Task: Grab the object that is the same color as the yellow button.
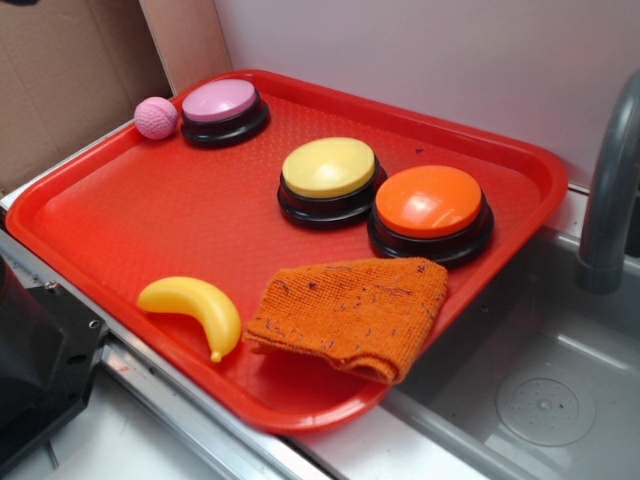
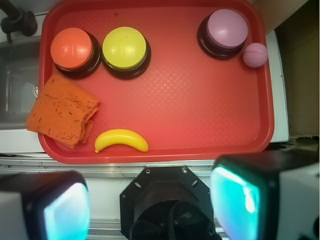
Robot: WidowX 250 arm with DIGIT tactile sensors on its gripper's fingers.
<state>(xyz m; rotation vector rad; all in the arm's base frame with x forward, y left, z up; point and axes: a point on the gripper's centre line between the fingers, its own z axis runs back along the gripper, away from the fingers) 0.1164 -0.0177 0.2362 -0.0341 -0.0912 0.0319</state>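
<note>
Nothing is being grabbed yet: the gripper (image 2: pixel 150 200) is hanging high above the red tray (image 2: pixel 200 125), its two pads spread wide with nothing between them. The toy banana (image 2: pixel 121 140) is lying near the tray's front rim, just beside the orange cloth (image 2: pixel 62 116) (apart from it, as far as I can tell), well away from the yellow button (image 2: pixel 126 48) it matches. The orange button (image 2: pixel 71 48) is sitting next to that one, the pink button (image 2: pixel 227 28) and pink ball (image 2: pixel 255 54) off in a far corner. I judge the next move is coming down over the banana, jaws straddling its curve. The tray is resting beside a metal sink (image 1: pixel 540 400) with a grey faucet (image 1: pixel 610 190); cardboard (image 1: pixel 70 70) is standing behind.
</note>
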